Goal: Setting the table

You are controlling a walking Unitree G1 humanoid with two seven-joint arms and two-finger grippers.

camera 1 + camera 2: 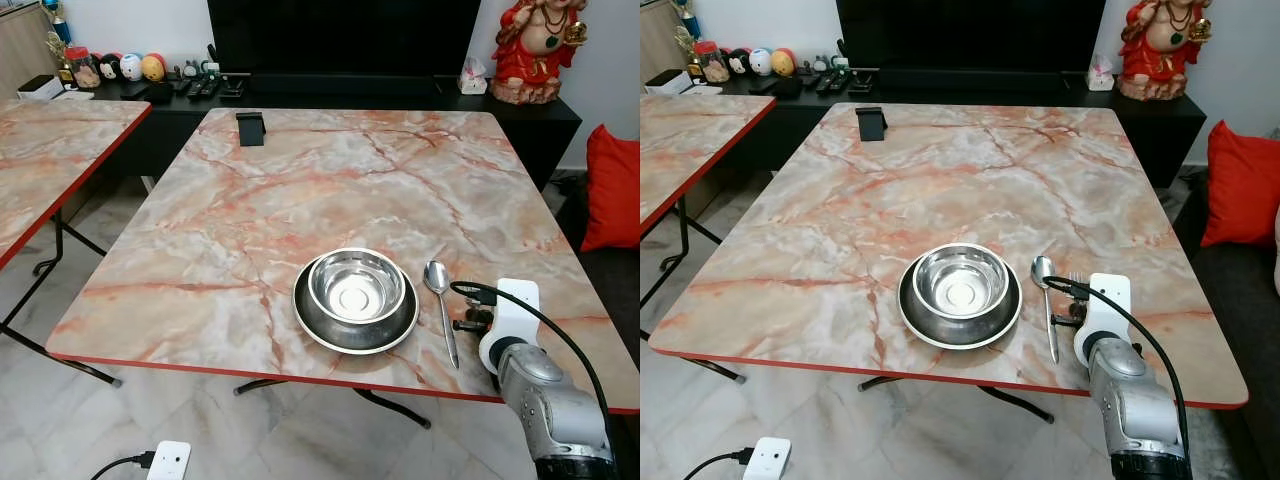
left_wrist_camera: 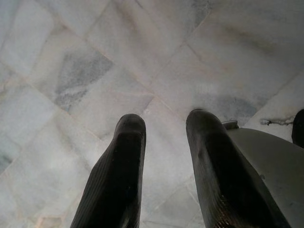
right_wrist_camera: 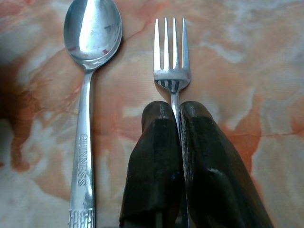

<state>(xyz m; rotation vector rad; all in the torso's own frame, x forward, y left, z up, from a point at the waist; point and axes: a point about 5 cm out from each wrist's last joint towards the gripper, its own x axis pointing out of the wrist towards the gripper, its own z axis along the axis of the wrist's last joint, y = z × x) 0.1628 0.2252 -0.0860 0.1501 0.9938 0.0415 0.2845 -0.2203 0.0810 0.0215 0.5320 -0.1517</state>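
Your right claw (image 3: 174, 110) is sitting low over the near right part of the marble counter (image 1: 300, 190), its two black fingers (image 3: 154, 156) pressed together on the handle of a fork (image 3: 171, 52). The fork's tines are pointing away from the claw, toward the far side of the counter, and the fork is lying just beside a spoon (image 3: 88, 61), the two running parallel and apart. Whether the fork is resting on the marble or hanging just above it, you cannot tell from these views.

The spoon is lying on the counter just to the right of a dark plate (image 1: 330, 328), bowl end away from you, with lettering stamped along its handle. A steel bowl (image 1: 356, 285) is sitting inside that plate, close to the near red edge of the counter.

Your left claw (image 2: 164, 126) is hanging idle over the pale tiled floor (image 2: 95, 71), its fingers standing apart with nothing between them.

At the far edge of the counter a small black stand (image 1: 250, 128) is sitting upright. Beyond it a red figurine (image 1: 535, 45) is standing on a dark sideboard, and a second marble counter (image 1: 50, 150) is showing on your left. A white power adapter (image 1: 167, 460) is lying on the floor near you.
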